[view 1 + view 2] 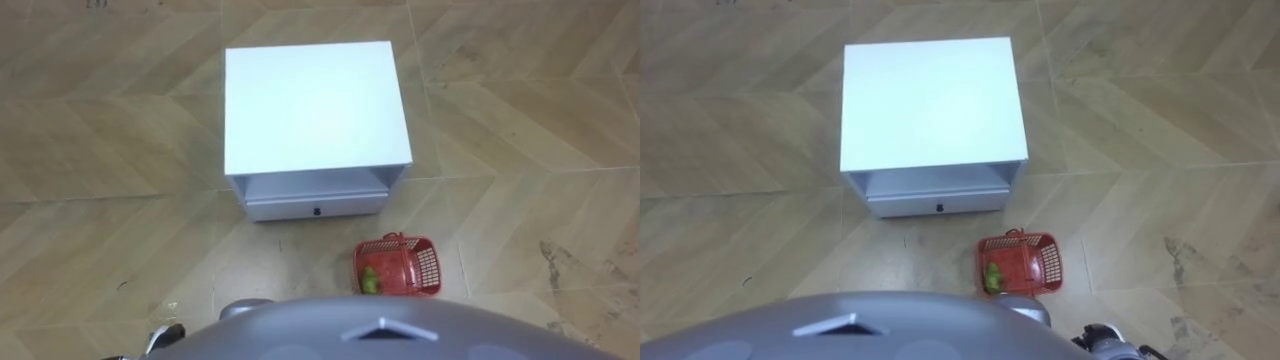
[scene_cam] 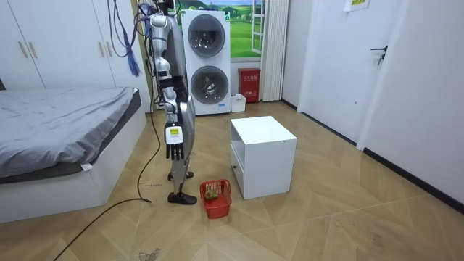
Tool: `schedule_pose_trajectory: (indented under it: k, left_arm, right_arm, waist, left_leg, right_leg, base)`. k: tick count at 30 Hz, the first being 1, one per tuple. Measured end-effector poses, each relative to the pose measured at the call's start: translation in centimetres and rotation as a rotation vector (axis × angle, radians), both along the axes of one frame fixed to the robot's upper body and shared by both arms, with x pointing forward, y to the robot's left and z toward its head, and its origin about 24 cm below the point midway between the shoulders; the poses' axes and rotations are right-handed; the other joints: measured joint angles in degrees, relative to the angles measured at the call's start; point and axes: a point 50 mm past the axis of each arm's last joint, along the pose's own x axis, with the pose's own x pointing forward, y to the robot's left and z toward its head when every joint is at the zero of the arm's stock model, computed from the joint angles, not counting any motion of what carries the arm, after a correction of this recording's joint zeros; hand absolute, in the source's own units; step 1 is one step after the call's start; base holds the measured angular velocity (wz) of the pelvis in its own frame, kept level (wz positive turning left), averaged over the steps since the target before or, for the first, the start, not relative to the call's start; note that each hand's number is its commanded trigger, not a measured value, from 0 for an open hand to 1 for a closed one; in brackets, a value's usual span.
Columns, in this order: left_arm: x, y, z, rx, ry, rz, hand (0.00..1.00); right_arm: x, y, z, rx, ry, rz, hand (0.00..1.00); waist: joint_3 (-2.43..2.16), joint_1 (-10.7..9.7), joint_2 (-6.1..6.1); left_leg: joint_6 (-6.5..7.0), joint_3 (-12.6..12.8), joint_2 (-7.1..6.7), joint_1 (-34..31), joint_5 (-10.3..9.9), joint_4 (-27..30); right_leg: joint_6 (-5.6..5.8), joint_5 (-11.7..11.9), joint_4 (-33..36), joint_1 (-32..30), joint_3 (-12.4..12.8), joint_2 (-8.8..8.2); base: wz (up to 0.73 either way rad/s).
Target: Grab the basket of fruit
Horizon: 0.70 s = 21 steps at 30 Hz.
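**Basket on the floor, well below a hanging hand**

The robot stands upright on wood-patterned floor [image 1: 520,120], facing a white bedside cabinet [image 1: 315,100] at its 12 o'clock. Bare floor runs round the cabinet's left, right and far sides. In the room view a bed [image 2: 58,123] lies at the robot's 6 o'clock and stacked washing machines [image 2: 206,61] stand by the far wall.

The cabinet's drawer [image 1: 315,207] faces the robot. Its knob is too small to make out beyond a dark dot.

The red fruit basket [image 1: 427,266] sits on the floor at the robot's 1 o'clock, just off the cabinet's near right corner and not touching it. Its handle is folded down and a green fruit [image 1: 369,280] lies inside. The robot's chest cuts off the basket's near edge in the eye views.

The right hand [image 2: 172,151] hangs at the robot's side, fingers straight down and open, holding nothing. The basket lies well below it and a little ahead. The left hand [image 1: 166,337] peeks in at 7 o'clock of the left eye view, and I cannot tell how its fingers are set.
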Motion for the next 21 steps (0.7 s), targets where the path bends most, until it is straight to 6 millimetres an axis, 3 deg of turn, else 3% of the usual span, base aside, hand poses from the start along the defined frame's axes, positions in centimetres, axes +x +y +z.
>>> schedule_pose_trajectory:
  k: [7,10,13,16,17,18,19,20,21]
  left_arm:
    - [-0.1,0.0,0.0,-0.005,0.007,0.000,0.00]
    - [0.3,0.0,0.0,-0.004,0.000,-0.003,0.00]
    - [0.6,0.3,0.0,0.001,-0.010,0.017,0.00]
    - [0.9,0.6,0.1,0.006,-0.025,0.021,0.00]
    - [0.7,0.7,0.1,0.007,-0.024,0.032,0.00]
    - [0.6,1.0,0.1,0.014,-0.032,0.064,0.00]
    - [0.8,1.2,0.2,0.021,-0.041,0.074,0.00]
    - [0.8,1.6,0.3,0.032,-0.054,0.092,0.00]
    - [0.5,1.8,0.4,0.041,-0.051,0.099,0.00]
  right_arm:
    - [0.1,0.1,0.0,0.001,-0.004,-0.003,0.00]
    - [0.2,0.0,0.0,-0.005,-0.010,-0.022,0.00]
    - [0.8,-0.3,0.1,-0.018,-0.029,-0.040,0.00]
    - [1.6,-0.6,0.2,-0.039,-0.052,-0.034,0.00]
    - [2.3,-0.7,0.2,-0.048,-0.073,-0.029,0.00]
    - [3.7,-0.7,0.3,-0.050,-0.114,-0.029,0.00]
    - [3.9,-0.7,0.3,-0.049,-0.124,-0.033,0.00]
    - [3.3,-0.8,0.3,-0.054,-0.119,-0.059,0.00]
    - [2.7,-1.1,0.3,-0.067,-0.105,-0.071,0.00]
  waist:
    - [-0.07,-0.2,0.28]
    - [-0.10,-0.3,0.36]
    - [-0.20,-0.2,0.41]
    - [-0.05,-0.6,0.64]
    - [-0.10,-0.8,0.98]
    - [-0.50,-1.3,1.60]
    - [-0.35,-1.6,1.40]
    - [0.08,-1.4,0.61]
    - [-0.19,-0.6,-0.11]
  left_leg:
    - [0.28,0.3,-0.40,-1.0,-0.5,1.4]
    - [0.70,0.5,-1.02,-2.5,-1.0,3.1]
    - [1.40,1.9,-1.56,-4.6,-1.7,5.1]
    - [2.75,3.1,-2.49,-7.5,-1.9,7.9]
    - [3.42,4.4,-2.53,-8.6,-1.8,7.8]
    - [4.38,6.3,-1.58,-10.4,-1.9,7.3]
    - [4.77,6.9,-1.71,-11.2,-1.8,7.9]
    - [5.33,8.8,-2.11,-11.6,-1.9,8.2]
    - [5.82,10.6,-2.58,-11.6,-2.0,8.4]
  right_leg:
    - [0.05,-1.4,3.4,-2.2,0.2,-0.90]
    - [0.20,-2.5,6.7,-4.7,0.4,-2.05]
    - [0.42,-2.6,9.2,-7.5,1.7,-2.82]
    - [1.30,-0.8,9.4,-10.0,3.8,-3.55]
    - [1.70,0.9,8.0,-10.9,4.9,-3.38]
    - [1.88,1.7,8.0,-12.1,4.5,-3.62]
    - [1.30,0.3,12.3,-13.5,3.1,-4.57]
    - [0.57,-2.6,22.6,-14.8,0.2,-6.91]
    - [0.38,-3.4,31.3,-14.5,-0.1,-8.39]
  base:
    - [0.00]
    - [-0.03]
    - [-0.24]
    - [-0.26]
    - [-0.48]
    - [-0.31]
    - [0.03]
    - [0.18]
    - [0.11]
